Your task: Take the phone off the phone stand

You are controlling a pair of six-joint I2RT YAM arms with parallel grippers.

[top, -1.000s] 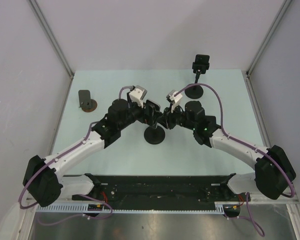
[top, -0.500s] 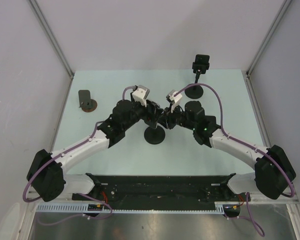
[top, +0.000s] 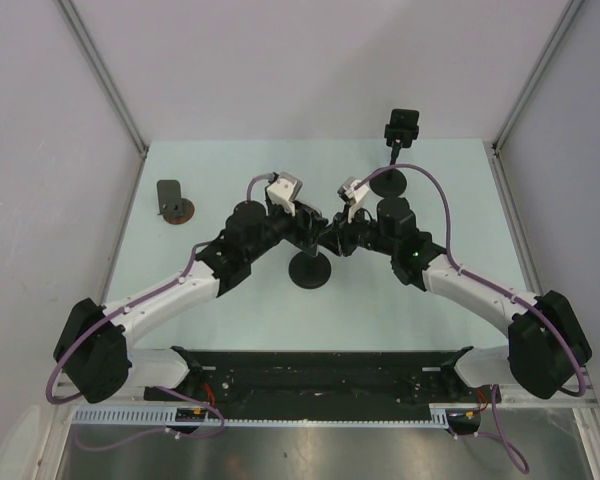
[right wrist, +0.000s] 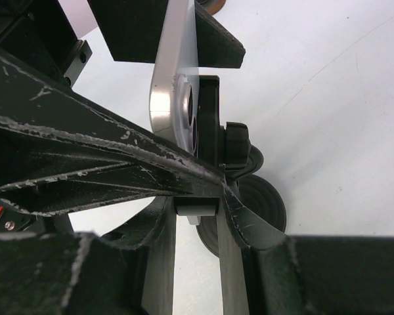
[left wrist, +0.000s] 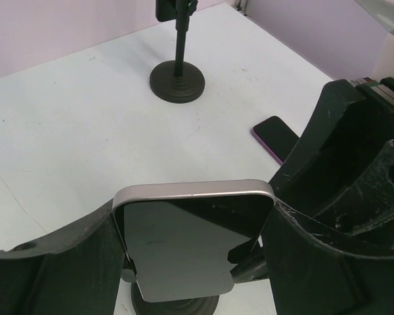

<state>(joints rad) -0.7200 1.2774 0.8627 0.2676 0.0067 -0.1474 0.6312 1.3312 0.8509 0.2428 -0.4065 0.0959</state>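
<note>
The phone [left wrist: 194, 236] stands long axis upright, left claw [left wrist: 194, 220] pinching its sides, right claw [right wrist: 197, 197] clamping the stand [right wrist: 256, 203].

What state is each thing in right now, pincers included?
Phone: upright in the phone stand.
Phone stand: upright, holding the phone.
Left pincer: straddling the phone's edges; grip unclear.
Right pincer: shut on the phone stand.
Second phone: lying flat on the table.
Rear stand: upright.

- Far right on your table [top: 240, 320] stands a spare stand [top: 401, 128]: round black base, thin pole, clamp on top.
- Near the left edge you have a low dark holder [top: 170, 198] on a brownish disc.
- A purple-edged handset [left wrist: 274, 136] lies flat on the table.
</note>
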